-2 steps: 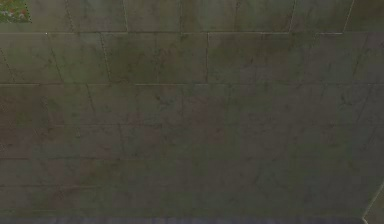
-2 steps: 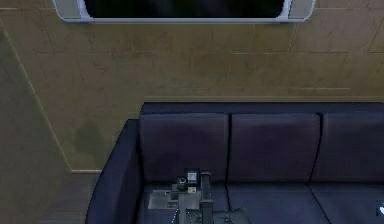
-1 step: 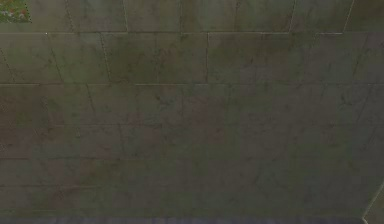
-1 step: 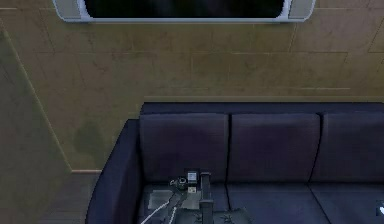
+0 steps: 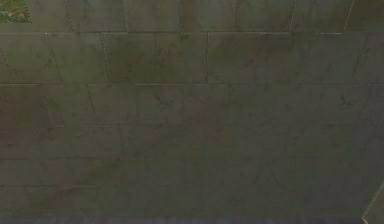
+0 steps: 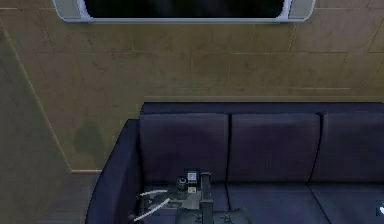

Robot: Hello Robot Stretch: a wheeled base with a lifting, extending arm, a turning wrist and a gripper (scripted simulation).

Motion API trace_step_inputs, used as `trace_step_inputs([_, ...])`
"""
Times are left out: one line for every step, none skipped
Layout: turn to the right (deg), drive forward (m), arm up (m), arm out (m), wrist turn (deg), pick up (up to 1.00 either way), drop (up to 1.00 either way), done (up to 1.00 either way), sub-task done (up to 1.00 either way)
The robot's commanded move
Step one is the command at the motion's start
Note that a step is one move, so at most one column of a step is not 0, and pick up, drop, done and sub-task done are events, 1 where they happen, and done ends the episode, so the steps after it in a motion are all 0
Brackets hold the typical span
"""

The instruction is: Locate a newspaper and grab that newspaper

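In the arm side view my arm rises from the bottom edge as a dark bar, with small white marked squares at its far end. To their left is my gripper, its two thin pale fingers pointing left over the near corner of a dark navy sofa. The sofa's seat and armrest lie right behind the fingers, so I cannot tell whether the gripper holds anything.
The sofa has three back cushions and stands against an olive-tan wall. A dark screen in a light frame hangs above it. In the forward view a dark tiled wall surface stands close ahead.
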Motion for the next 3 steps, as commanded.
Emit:
trace_step_inputs([0.0, 0.00, 0.00, 0.00, 45.0, 0.00, 0.00, 0.00, 0.00])
trace_step_inputs([0.0, 0.00, 0.00, 0.00, 36.0, 0.00, 0.00, 0.00, 0.00])
trace_step_inputs([0.0, 0.00, -0.30, 0.00, 0.0, 0.00, 0.00, 0.00, 0.00])
